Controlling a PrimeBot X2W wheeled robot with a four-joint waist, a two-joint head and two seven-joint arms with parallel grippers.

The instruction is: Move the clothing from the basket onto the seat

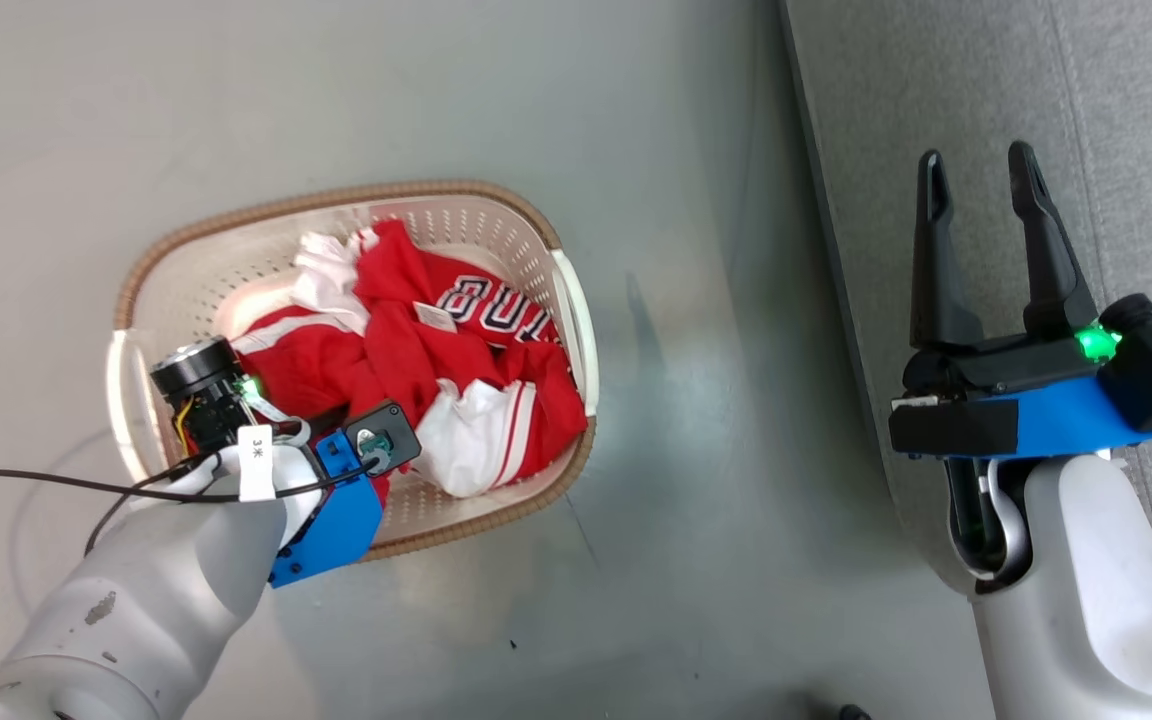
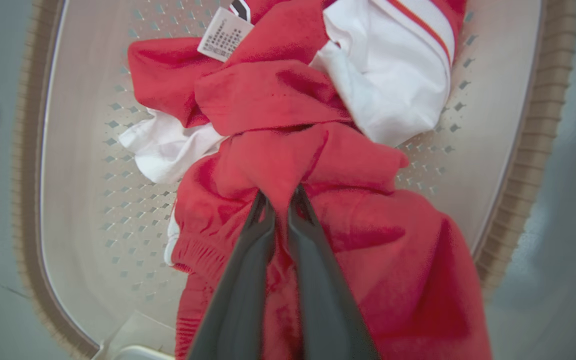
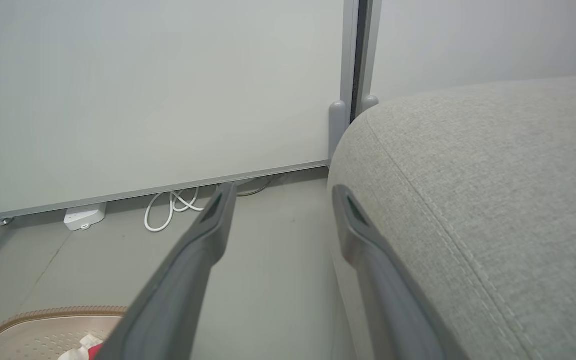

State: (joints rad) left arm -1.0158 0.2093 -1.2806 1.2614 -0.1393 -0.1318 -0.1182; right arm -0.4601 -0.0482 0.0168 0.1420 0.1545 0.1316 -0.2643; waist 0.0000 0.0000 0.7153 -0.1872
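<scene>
Cables (image 3: 173, 210) are lying by the wall (image 3: 143, 90); my left tool (image 2: 279, 196) is pinching clothing (image 2: 278, 100), right tool (image 1: 976, 165) is hanging wide open.

Floor (image 1: 696, 450): smooth grey surface, lying level and giving back a soft sheen of light
Wall panel (image 3: 143, 90): pale and plain, standing upright behind the floor, a thin grey strip running along its foot
Post (image 3: 352, 60): narrow grey upright dividing two panels, two rounded feet resting at its base
Cable (image 3: 168, 212): white, lying looped on the floor against the wall's foot
Box (image 3: 84, 217): small and white, sitting just beside the cable
Seat (image 3: 493, 175): grey woven upholstery with a stitched seam, its rounded corner bulging toward the post
Light: even and diffuse, casting faint shadows on the floor
</scene>
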